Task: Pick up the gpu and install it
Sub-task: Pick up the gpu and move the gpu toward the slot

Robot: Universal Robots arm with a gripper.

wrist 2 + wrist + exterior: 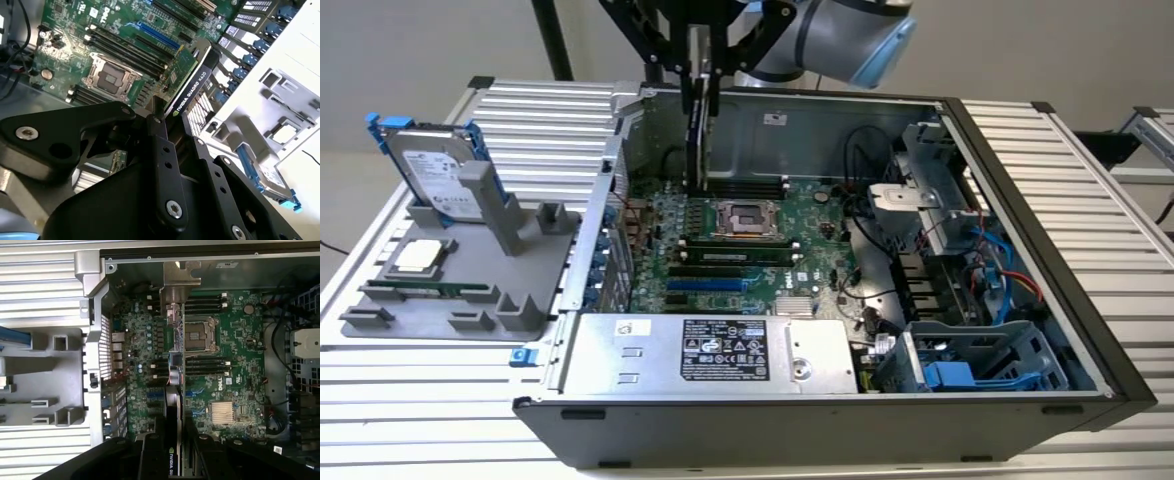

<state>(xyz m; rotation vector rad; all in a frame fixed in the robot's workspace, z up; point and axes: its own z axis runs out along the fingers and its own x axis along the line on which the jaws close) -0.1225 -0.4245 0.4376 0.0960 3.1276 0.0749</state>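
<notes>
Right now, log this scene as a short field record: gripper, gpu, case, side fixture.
gripper: shut on the gpu
gpu: held on edge above the motherboard, not seated in a slot
computer case: lying open, motherboard facing up
grey fixture: beside the case on the exterior view's left
hard drive: standing in the grey fixture, blue rails on it

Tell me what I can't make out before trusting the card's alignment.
1. gpu connector edge: hidden in the first wrist view by the card's own body; edge-on in the exterior view.
2. slot under the card: covered by it in the first wrist view.
3. gripper upper part: cut off by the exterior view's top edge.
</notes>
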